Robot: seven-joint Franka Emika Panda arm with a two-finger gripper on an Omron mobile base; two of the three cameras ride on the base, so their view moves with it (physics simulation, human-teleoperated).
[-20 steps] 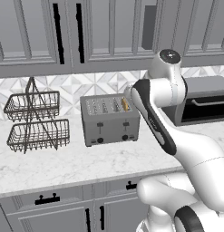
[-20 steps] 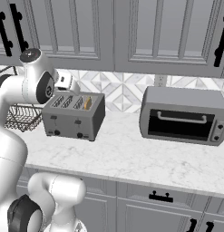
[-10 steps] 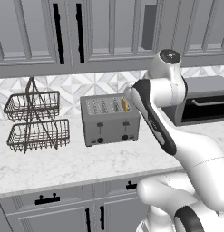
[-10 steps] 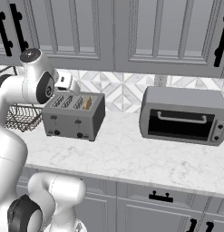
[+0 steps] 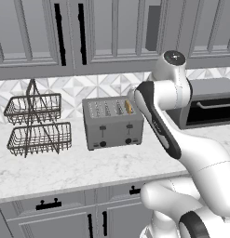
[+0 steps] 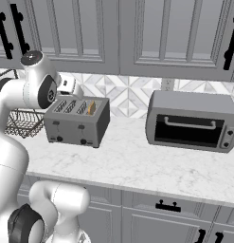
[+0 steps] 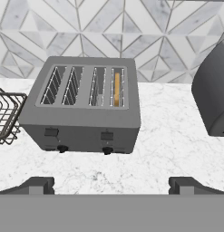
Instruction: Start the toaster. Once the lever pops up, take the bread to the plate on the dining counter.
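Observation:
The grey four-slot toaster (image 5: 112,123) (image 6: 78,122) (image 7: 84,108) stands on the marble worktop against the tiled wall. The bread (image 5: 128,107) (image 6: 91,108) (image 7: 117,87) stands upright in its rightmost slot, golden edge showing. Two black levers (image 7: 106,135) sit high on the front, with knobs below. My gripper (image 7: 112,186) hovers above and in front of the toaster, open wide with nothing between its fingers. The plate and the dining counter are out of view.
A two-tier wire basket (image 5: 35,123) (image 7: 7,115) stands left of the toaster. A grey toaster oven (image 6: 192,121) (image 5: 207,107) sits to its right. Upper cabinets hang close overhead. Bare worktop (image 6: 137,161) lies in front of the toaster.

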